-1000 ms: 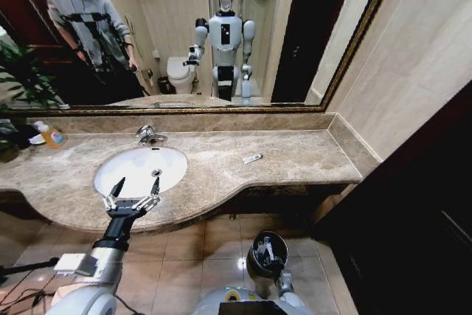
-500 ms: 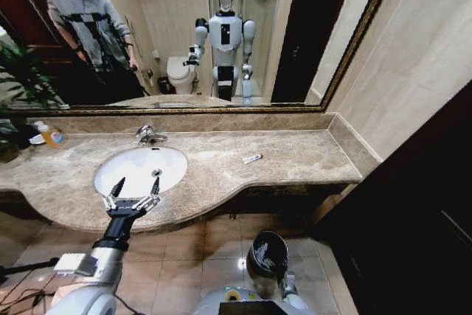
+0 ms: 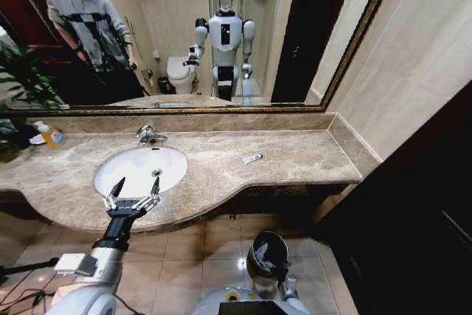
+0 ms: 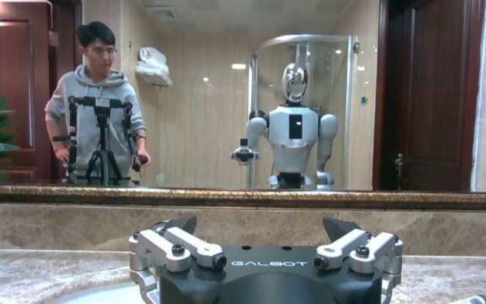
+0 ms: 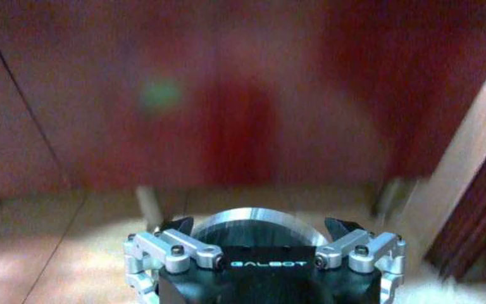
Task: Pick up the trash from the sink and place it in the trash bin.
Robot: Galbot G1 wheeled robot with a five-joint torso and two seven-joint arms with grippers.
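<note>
Tap (image 3: pixel 150 136) behind sink (image 3: pixel 140 170), counter edge before it

White sink (image 3: pixel 133 167), beige veined marble surround (image 3: pixel 287 154)

The white oval sink (image 3: pixel 140 170) sits in the marble counter; the round dark trash bin (image 3: pixel 267 254) stands on the floor.

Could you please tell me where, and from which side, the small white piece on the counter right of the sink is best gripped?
I would take the white piece at its middle, across its narrow width, with the hand coming straight down. It is a slim oblong lying flat and slantwise on the marble counter, so only its long edges seem to offer purchase.
</note>
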